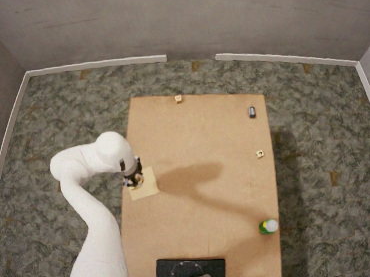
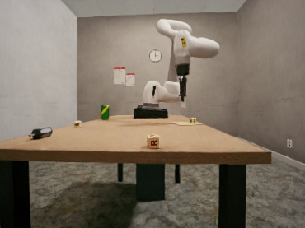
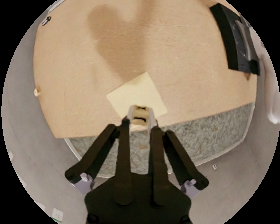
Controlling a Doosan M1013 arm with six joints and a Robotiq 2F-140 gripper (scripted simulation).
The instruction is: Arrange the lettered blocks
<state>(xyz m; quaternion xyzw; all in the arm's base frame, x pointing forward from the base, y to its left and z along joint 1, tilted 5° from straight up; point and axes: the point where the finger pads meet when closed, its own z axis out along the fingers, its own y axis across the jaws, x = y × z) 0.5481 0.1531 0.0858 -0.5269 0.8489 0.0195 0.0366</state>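
One green can [image 1: 268,226] [image 2: 105,112] upright on table [image 1: 200,131] [image 2: 124,137] [image 3: 175,50]; jaws grip block [image 3: 141,118].

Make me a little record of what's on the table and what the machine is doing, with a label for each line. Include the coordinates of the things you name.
Jaws: closed on a block, above the table
Held block [image 3: 140,115]: dark marking visible, letter unclear
Mat [image 1: 150,187] [image 2: 180,123] [image 3: 137,93]: pale yellow, one block [image 2: 193,120] on it
Blocks off mat: red-R block [image 1: 178,99] [image 2: 152,141] [image 3: 37,92] by the table's edge; another block [image 1: 259,153] [image 2: 77,123]
Other items: green can [image 1: 268,227] [image 2: 105,112], dark object [image 1: 252,112] [image 2: 41,132] [image 3: 46,20]
Row: unfinished
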